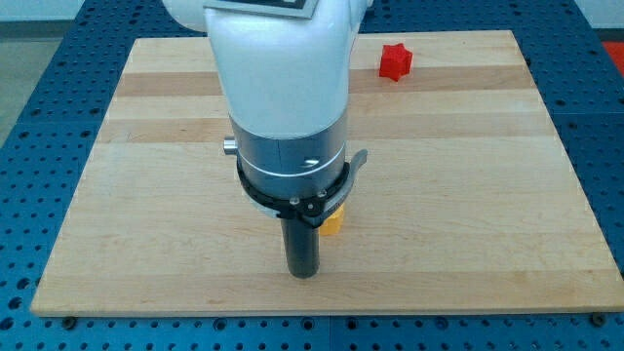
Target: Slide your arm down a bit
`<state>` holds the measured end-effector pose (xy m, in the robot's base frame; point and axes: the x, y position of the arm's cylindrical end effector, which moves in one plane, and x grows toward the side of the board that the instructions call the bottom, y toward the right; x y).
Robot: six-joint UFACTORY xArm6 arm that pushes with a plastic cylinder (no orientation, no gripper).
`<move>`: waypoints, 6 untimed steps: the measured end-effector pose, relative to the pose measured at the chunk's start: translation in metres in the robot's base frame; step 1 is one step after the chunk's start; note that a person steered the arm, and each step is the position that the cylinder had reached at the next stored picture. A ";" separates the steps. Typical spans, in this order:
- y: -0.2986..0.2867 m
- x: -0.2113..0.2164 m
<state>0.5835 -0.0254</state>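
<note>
Pale wood worktop sitting on a blue perforated base, red star-shaped block near the view's top edge right of centre, yellow block mid-board toward the view's bottom, mostly hidden so shape can't be made out.

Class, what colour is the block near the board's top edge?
Red block, seen in the camera view.

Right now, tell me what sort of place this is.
Probably a robotics lab bench: a wooden board lies on a blue perforated table, with a red block and a partly hidden yellow block beside my tip.
</note>
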 end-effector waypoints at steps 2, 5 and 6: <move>-0.010 0.000; -0.002 0.009; 0.069 -0.007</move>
